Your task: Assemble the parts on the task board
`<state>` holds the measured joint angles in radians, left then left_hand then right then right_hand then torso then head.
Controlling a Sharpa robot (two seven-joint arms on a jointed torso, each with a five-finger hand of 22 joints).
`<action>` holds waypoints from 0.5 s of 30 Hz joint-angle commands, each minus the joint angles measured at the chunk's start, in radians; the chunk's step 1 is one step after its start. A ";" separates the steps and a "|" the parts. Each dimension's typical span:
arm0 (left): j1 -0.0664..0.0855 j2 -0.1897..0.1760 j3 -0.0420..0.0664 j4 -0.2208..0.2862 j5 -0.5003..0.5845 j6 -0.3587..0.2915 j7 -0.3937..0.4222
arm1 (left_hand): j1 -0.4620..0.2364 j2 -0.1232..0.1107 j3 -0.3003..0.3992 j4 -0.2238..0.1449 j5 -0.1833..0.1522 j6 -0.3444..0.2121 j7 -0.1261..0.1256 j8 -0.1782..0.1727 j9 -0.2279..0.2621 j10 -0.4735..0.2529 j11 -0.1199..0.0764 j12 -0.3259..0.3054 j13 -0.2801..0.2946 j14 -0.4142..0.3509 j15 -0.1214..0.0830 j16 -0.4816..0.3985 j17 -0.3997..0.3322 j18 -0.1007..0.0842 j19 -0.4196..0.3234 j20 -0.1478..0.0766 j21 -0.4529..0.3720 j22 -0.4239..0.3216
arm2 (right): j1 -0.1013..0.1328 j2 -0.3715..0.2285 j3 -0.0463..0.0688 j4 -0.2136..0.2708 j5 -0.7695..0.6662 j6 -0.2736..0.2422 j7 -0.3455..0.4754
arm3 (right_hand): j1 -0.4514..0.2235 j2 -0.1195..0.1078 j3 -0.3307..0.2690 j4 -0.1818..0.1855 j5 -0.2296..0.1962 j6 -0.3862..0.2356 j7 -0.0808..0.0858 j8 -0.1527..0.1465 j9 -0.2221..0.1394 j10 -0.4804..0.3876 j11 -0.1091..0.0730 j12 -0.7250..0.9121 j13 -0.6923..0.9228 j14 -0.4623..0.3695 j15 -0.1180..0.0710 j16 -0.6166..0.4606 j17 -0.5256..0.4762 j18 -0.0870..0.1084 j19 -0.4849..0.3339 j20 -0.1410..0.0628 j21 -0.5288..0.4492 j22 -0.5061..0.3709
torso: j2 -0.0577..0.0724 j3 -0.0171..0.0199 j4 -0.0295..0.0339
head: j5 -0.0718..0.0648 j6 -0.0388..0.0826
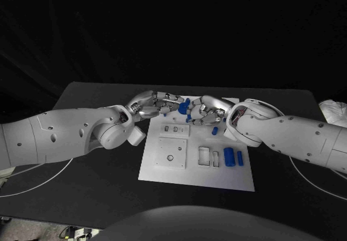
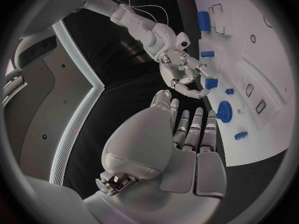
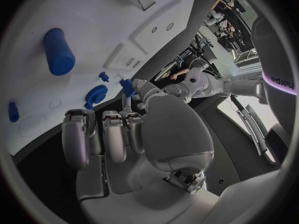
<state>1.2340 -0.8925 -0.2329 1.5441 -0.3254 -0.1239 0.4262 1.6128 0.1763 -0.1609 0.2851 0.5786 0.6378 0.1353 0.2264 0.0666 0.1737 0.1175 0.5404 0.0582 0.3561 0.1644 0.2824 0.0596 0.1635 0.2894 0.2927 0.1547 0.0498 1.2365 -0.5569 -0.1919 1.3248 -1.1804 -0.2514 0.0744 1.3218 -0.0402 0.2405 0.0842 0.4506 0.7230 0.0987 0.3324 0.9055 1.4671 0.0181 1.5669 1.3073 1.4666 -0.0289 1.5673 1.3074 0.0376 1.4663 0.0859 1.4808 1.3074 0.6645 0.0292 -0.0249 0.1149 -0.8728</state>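
Black table (image 1: 87,150) carries the white task board (image 1: 166,173). At its far edge we find the right hand (image 1: 208,111) pinching a blue part (image 2: 212,83); the left hand (image 1: 152,104) meets it, grip undeterminable.

Black table with the white board on it

The black table (image 1: 94,170) carries the white task board (image 1: 199,173), which lies flat in its middle, with its far edge under the fingertips of both hands. A thin white cable (image 1: 36,183) lies on the table on the near side of the left arm, and another white cable (image 1: 307,175) on the near side of the right arm.
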 commanded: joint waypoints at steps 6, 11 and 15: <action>0.001 0.001 0.001 0.004 -0.003 -0.031 0.025 | 0.000 0.006 0.004 0.004 -0.001 0.005 0.002 0.002 0.000 0.004 0.004 -0.005 0.000 -0.011 -0.007 -0.009 -0.002 -0.009 -0.003 0.000 -0.004 -0.001 | -0.007 0.023 0.000 0.000 -0.072 0.048 -0.049 | -0.002 -0.005 0.006 0.000 -0.007 0.001 0.011 -0.005 -0.005 0.104 0.009 0.004 0.263 0.104 0.006 0.003 0.263 -0.009 0.015 0.002 -0.006 0.225 | 0.000 0.0004 -0.0009 | 0.005 0.000; 0.001 -0.001 0.001 0.005 -0.003 -0.036 0.027 | 0.000 0.005 0.005 0.004 0.000 0.005 0.002 0.002 0.000 0.004 0.004 -0.005 0.000 -0.014 -0.009 -0.011 -0.002 -0.009 -0.003 -0.001 -0.004 -0.001 | -0.011 0.030 0.000 -0.005 -0.077 0.050 -0.050 | -0.002 -0.005 0.006 0.000 -0.007 0.001 0.011 -0.005 -0.006 0.104 0.009 0.004 0.263 0.104 0.006 0.003 0.263 -0.009 0.015 0.002 -0.006 0.225 | -0.001 0.0005 -0.0007 | 0.005 0.000; 0.001 -0.003 0.001 0.006 -0.002 -0.036 0.025 | 0.000 0.005 0.005 0.004 0.000 0.005 0.002 0.002 0.000 0.004 0.004 -0.005 0.000 -0.014 -0.010 -0.011 -0.002 -0.009 -0.003 -0.001 -0.005 -0.001 | -0.017 0.037 0.000 -0.012 -0.078 0.051 -0.049 | -0.002 -0.005 0.006 0.000 -0.008 0.001 0.011 -0.005 -0.006 0.104 0.009 0.004 0.263 0.104 0.007 0.003 0.263 -0.009 0.015 0.002 -0.005 0.225 | -0.001 -0.0001 -0.0013 | 0.007 0.000</action>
<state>1.2341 -0.8962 -0.2329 1.5466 -0.3255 -0.1502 0.4333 1.6128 0.1763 -0.1609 0.2851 0.5786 0.6378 0.1353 0.2263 0.0666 0.1737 0.1175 0.5404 0.0581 0.3489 0.1573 0.2755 0.0584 0.1634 0.2894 0.2927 0.1547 0.0498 1.2214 -0.5223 -0.1914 1.3142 -1.2347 -0.2218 0.0343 1.3218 -0.0402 0.2404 0.0842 0.4465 0.7265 0.1023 0.3324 0.9003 1.4670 0.0181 1.5669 1.3073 1.4666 -0.0289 1.5673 1.3073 0.0375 1.4663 0.0859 1.4808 1.3073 0.6639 0.0295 -0.0261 0.1212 -0.8728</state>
